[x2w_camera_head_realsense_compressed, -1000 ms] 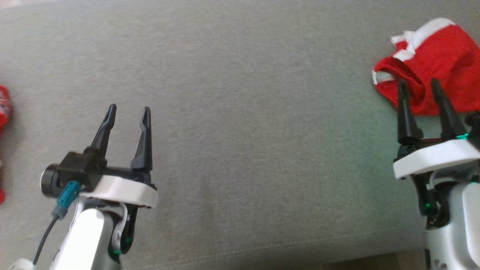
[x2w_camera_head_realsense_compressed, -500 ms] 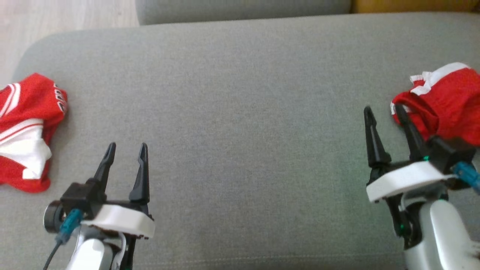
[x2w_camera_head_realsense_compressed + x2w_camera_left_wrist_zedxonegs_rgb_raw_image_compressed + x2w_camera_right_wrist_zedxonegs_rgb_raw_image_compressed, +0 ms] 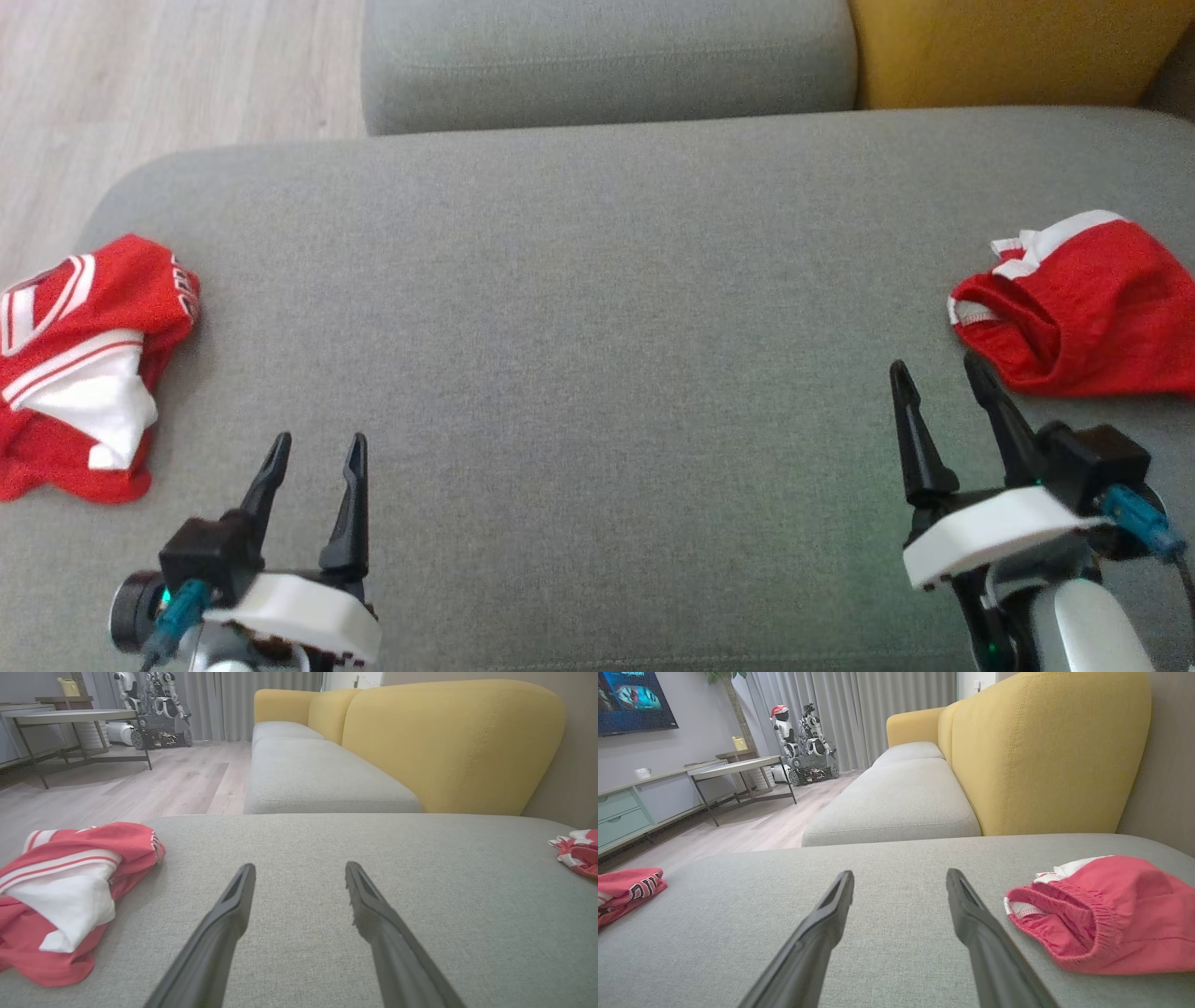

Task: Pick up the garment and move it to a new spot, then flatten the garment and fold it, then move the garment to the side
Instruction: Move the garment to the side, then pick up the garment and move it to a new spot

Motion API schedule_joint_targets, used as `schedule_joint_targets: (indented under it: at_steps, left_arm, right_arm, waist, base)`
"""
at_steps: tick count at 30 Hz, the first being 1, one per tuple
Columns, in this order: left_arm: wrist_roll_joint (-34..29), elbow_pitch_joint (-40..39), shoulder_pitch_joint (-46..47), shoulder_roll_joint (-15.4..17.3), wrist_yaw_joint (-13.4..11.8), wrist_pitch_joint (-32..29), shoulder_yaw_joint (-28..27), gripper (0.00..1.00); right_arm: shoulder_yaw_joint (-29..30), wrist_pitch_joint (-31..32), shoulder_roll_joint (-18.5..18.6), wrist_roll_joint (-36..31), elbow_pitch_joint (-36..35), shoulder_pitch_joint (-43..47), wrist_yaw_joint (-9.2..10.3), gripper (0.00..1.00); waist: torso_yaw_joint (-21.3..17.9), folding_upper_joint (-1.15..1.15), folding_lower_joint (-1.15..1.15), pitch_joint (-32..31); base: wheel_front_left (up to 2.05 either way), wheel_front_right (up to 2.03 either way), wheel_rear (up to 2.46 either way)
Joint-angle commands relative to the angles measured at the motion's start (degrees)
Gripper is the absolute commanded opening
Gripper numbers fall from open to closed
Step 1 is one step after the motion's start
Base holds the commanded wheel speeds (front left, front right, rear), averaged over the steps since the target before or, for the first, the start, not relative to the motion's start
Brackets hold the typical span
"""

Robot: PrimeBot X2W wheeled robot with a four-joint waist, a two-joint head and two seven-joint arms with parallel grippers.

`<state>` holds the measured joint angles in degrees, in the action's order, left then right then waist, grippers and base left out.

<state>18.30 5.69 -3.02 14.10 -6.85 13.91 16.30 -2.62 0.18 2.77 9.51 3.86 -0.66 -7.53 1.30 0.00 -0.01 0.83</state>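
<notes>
Lying crumpled near the right edge of the grey sofa cushion (image 3: 597,327): red garment (image 3: 1074,317) with white trim, elastic waistband turned toward the right end effector (image 3: 934,362). Hovering just short of that fabric, not touching, fingers spread wide and empty. Low at the left, left end effector (image 3: 320,437), likewise released, grasping nothing. Heaped at the cushion's far left edge, second red and white garment (image 3: 75,364). Beyond, yellow sofa back (image 3: 1008,47) and pale wood floor (image 3: 168,65).

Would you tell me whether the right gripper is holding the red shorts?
No, the right gripper stands open and empty, the red shorts lying beside it.
</notes>
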Motion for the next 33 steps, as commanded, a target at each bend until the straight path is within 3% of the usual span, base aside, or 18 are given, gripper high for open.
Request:
schedule_joint_targets:
  at_steps: [1, 33]
  left_arm:
    - [0.21, -2.07, 1.49, 1.22, -0.39, -0.11, -1.68, 1.0]
    - [0.68, -4.58, 1.06, 2.43, -1.96, -1.1, -1.08, 1.0]
  right_arm:
    - [-0.93, -0.11, 0.15, -0.41, -2.53, -0.62, 0.04, 1.0]
    - [1.07, 1.36, 0.11, -0.77, -4.65, 1.21, 0.04, 1.0]
  waist:
    - [0.05, 0.0, 0.01, -0.91]
    - [1.34, 0.0, 0.01, -0.92]
  base:
    - [0.0, 0.0, 0.0]
    - [0.0, 0.0, 0.0]
